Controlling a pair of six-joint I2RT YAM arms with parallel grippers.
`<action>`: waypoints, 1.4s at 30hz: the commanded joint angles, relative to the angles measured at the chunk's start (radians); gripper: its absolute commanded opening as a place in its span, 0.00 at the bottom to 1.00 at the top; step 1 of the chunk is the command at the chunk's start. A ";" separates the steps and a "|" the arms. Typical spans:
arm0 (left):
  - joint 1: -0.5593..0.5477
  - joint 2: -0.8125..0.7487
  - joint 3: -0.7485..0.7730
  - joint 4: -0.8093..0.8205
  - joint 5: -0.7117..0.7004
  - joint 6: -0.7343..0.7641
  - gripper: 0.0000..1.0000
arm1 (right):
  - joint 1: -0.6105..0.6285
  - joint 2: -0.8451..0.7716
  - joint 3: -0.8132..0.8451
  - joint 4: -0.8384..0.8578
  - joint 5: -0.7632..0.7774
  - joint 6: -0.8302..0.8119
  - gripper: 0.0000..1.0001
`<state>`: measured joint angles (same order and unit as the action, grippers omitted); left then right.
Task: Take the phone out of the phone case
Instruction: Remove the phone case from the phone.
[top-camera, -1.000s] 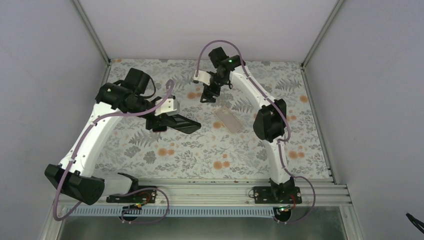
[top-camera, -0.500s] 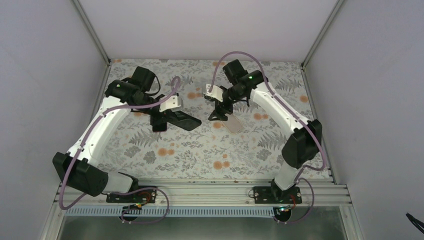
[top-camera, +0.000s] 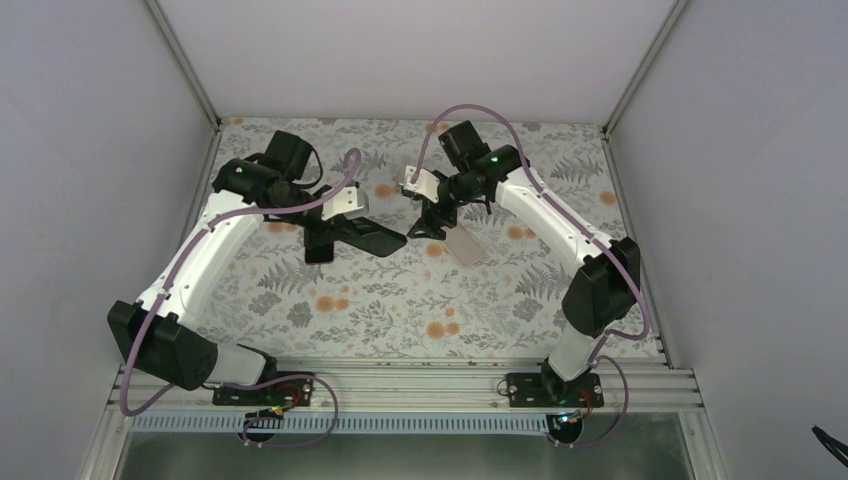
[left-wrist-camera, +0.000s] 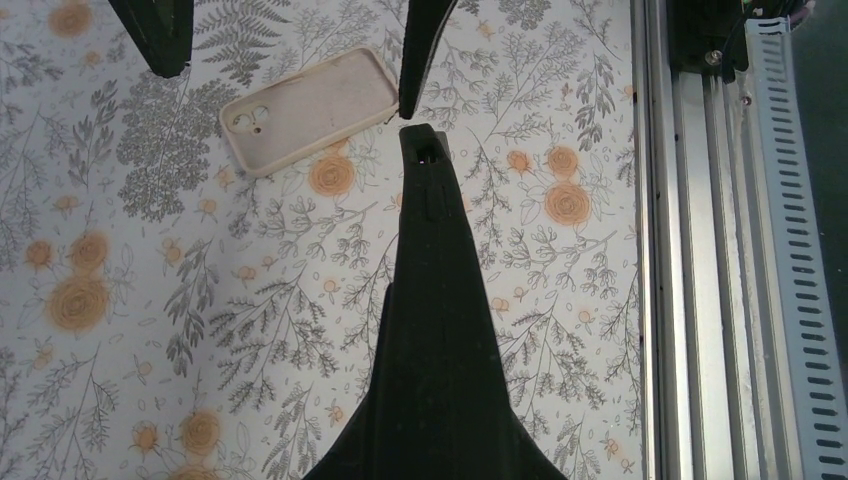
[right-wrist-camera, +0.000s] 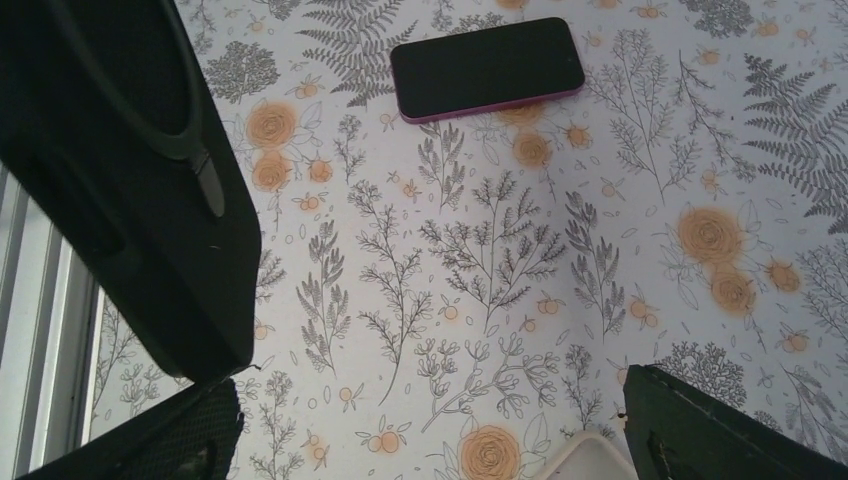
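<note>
The empty beige phone case (left-wrist-camera: 310, 110) lies hollow side up on the floral mat, also seen as a pale slab (top-camera: 465, 247) in the top view. The phone (right-wrist-camera: 487, 67), black screen up with a pink edge, lies apart on the mat in the right wrist view. I can make it out beside my left gripper in the top view. My right gripper (top-camera: 428, 222) hangs open over the case's left end, whose corner (right-wrist-camera: 590, 460) shows between its fingers (left-wrist-camera: 425, 50). My left gripper (left-wrist-camera: 422, 150) is shut on a flat black object, its tip just short of the case's near corner.
The aluminium rail (left-wrist-camera: 700, 250) runs along the near table edge, with the arm bases (top-camera: 262, 390) on it. Grey enclosure walls (top-camera: 90, 200) stand on three sides. The black object in the left gripper fills the left of the right wrist view.
My right arm has swung its elbow outward and brought its open gripper up and forward to the case's end. The left gripper shifted slightly toward the case and stays shut.
</note>
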<state>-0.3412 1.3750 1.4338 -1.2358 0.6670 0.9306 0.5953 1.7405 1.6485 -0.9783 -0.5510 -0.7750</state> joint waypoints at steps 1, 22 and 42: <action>0.002 -0.016 0.007 0.021 0.060 0.001 0.02 | 0.007 0.025 0.031 0.021 0.004 0.024 0.94; 0.004 -0.011 0.018 0.025 0.058 0.002 0.02 | 0.006 0.024 0.037 -0.050 -0.043 -0.021 0.93; 0.006 0.008 0.038 0.012 0.087 0.016 0.02 | 0.007 0.053 0.049 -0.061 -0.062 -0.029 0.93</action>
<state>-0.3382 1.3838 1.4342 -1.2354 0.6785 0.9310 0.5953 1.7832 1.6657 -1.0466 -0.5877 -0.8024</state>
